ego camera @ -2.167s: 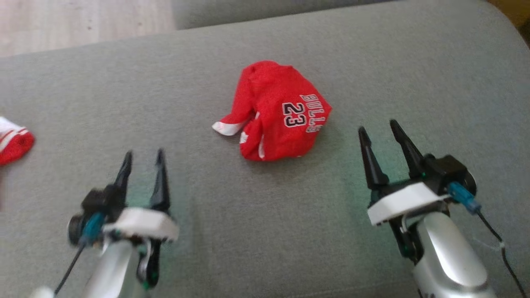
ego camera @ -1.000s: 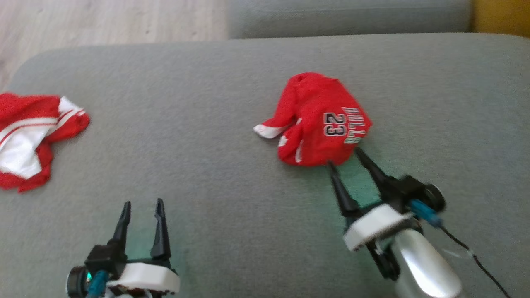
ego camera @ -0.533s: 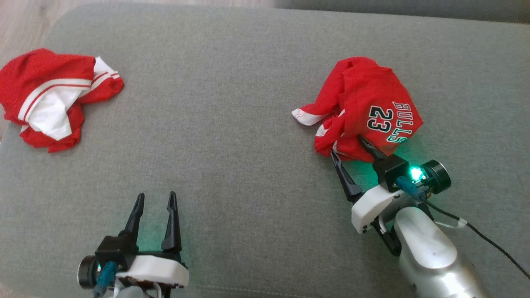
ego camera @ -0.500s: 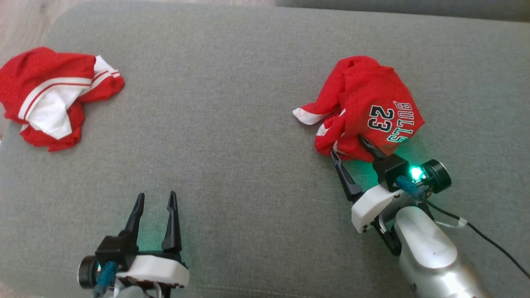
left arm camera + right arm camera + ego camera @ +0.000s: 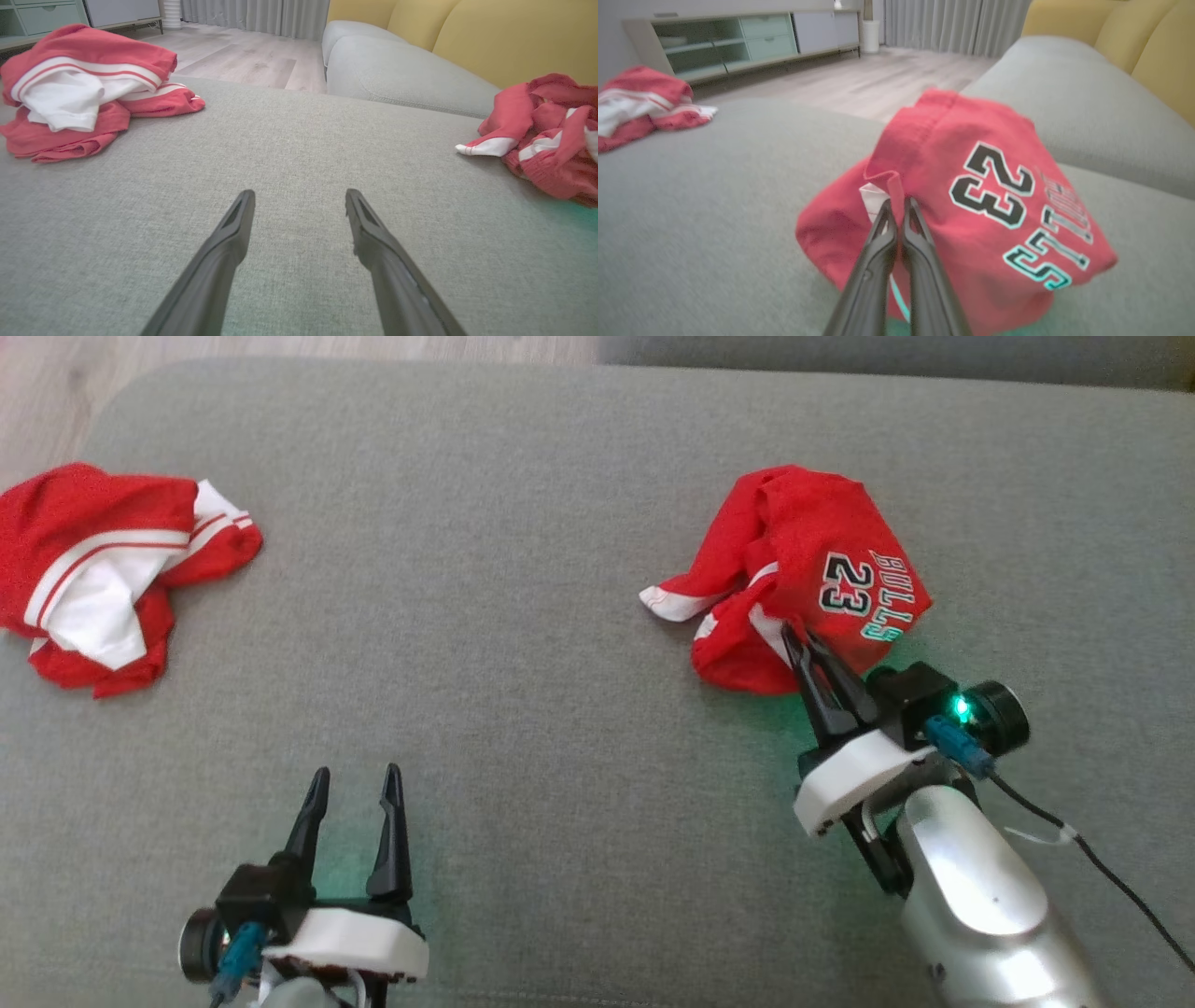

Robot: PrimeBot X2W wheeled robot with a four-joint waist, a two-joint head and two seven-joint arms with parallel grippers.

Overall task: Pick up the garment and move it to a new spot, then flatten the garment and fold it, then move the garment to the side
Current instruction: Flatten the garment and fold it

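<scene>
"BULLS" and "23", the numerals black with pale outlines, show on the crumpled red knit jersey, which is bunched in a soft mound on the right of the grey woven sofa cushion. The right pincer is clamped on a fold at its near edge. The left pincer gapes wide above the cushion. A rumpled red-and-white garment lies far left.

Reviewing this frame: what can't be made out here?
- Head view: folds of the red jersey hide how much cloth the right gripper pinches.
- Left wrist view: the jersey is cut off by the right edge.
- Head view: the other garment is crumpled and cut by the left edge; its type is unclear.
</scene>
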